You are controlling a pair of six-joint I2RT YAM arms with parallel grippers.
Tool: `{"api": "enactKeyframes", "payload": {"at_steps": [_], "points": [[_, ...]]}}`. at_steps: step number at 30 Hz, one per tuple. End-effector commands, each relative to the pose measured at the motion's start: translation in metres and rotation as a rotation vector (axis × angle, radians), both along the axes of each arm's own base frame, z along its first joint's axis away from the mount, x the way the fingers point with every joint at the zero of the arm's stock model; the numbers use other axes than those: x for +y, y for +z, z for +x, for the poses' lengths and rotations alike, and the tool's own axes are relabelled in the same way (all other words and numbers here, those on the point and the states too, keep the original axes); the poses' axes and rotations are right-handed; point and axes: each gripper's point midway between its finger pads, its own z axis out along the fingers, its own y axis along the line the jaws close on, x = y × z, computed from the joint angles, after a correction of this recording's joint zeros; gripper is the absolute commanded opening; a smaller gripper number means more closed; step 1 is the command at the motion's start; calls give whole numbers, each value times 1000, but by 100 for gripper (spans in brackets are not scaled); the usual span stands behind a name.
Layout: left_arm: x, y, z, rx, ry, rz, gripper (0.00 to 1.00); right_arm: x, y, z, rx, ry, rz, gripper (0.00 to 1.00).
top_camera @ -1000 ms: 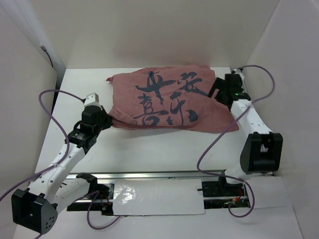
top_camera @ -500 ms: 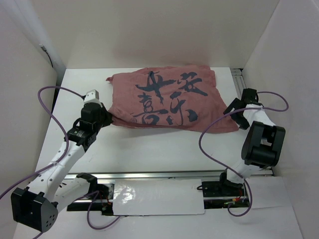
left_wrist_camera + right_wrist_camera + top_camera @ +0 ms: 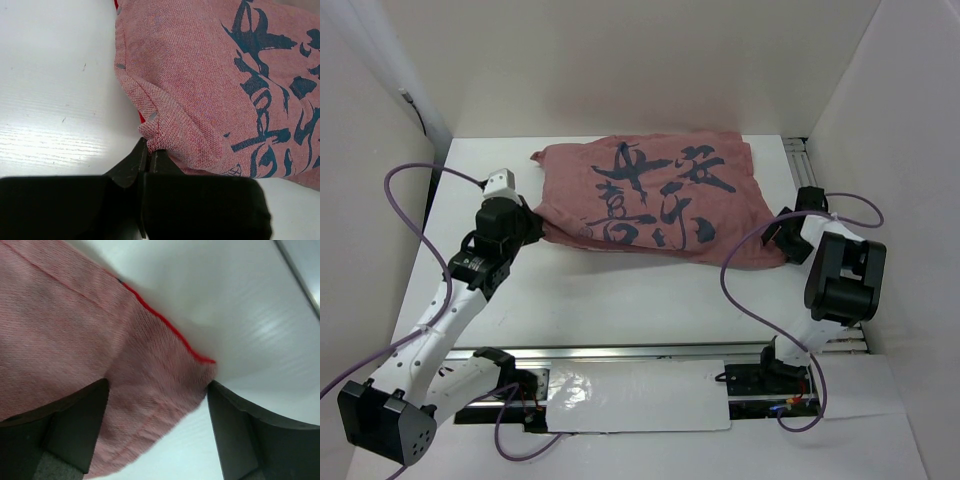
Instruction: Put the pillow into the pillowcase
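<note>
White tabletop [image 3: 620, 290]: your left end effector [image 3: 149, 151] pinches the pillowcase [image 3: 660, 200]; right end effector [image 3: 157, 390], spread, barely straddles a corner that may slip.

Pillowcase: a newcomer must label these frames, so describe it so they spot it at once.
On the far half of the white table lies a fabric sack, the pillowcase. It is dull pink-red with dark calligraphy strokes, the only cloth there, and the left pincer pinches its near-left corner.

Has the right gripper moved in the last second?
Yes. The right gripper has pulled back from the far edge of the table toward its near side, and now straddles the near right corner of the pillowcase.
</note>
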Motion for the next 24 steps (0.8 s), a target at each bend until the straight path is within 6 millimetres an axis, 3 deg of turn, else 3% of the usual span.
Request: {"api": "enactKeyframes", "payload": {"at_steps": [1, 3, 4, 5, 6, 8, 10, 11, 12, 13, 14, 15, 16, 17, 18, 19, 20, 21, 22, 23, 24], "points": [[4, 52, 14, -157, 21, -14, 0, 20, -10, 14, -57, 51, 56, 81], [3, 54, 15, -169, 21, -17, 0, 28, -12, 21, -87, 86, 75, 68], [4, 54, 15, -169, 17, -6, 0, 30, -10, 25, -106, 94, 85, 33], [3, 60, 18, -183, 17, -10, 0, 31, -9, 29, -125, 101, 91, 5], [3, 70, 19, -203, 15, -7, 0, 32, 0, 37, -168, 109, 88, 0], [10, 83, 22, -220, 40, 8, 0, 26, 26, 53, -244, 110, 57, 0], [10, 116, 28, -281, 31, 29, 0, 10, 88, 79, -399, 76, -32, 0], [11, 123, 32, -284, 39, 45, 0, 6, 112, 85, -455, 59, -55, 0], [14, 135, 35, -300, 47, 66, 0, 2, 153, 87, -546, 50, -95, 0], [16, 164, 35, -343, 58, 68, 0, -10, 191, 93, -624, 5, -152, 0], [22, 176, 37, -356, 76, 79, 0, -16, 218, 93, -677, -20, -191, 0], [22, 180, 44, -348, 83, 92, 0, -22, 245, 92, -729, -47, -229, 0], [29, 210, 43, -399, 104, 102, 0, -31, 275, 84, -776, -104, -278, 0], [29, 217, 43, -398, 102, 112, 0, -39, 292, 79, -793, -132, -300, 0], [34, 227, 44, -409, 113, 121, 0, -49, 327, 78, -854, -164, -330, 0], [34, 237, 47, -425, 110, 141, 0, -54, 349, 72, -885, -177, -356, 0], [37, 264, 39, -477, 114, 142, 0, -61, 363, 66, -891, -206, -376, 0], [39, 272, 38, -486, 122, 156, 0, -66, 399, 60, -951, -214, -410, 0], [47, 284, 33, -504, 143, 180, 0, -73, 412, 56, -956, -228, -447, 0], [53, 312, 22, -563, 169, 180, 0, -85, 418, 49, -930, -273, -484, 0], [59, 321, 15, -573, 194, 192, 0, -94, 459, 33, -991, -324, -535, 0]]}}
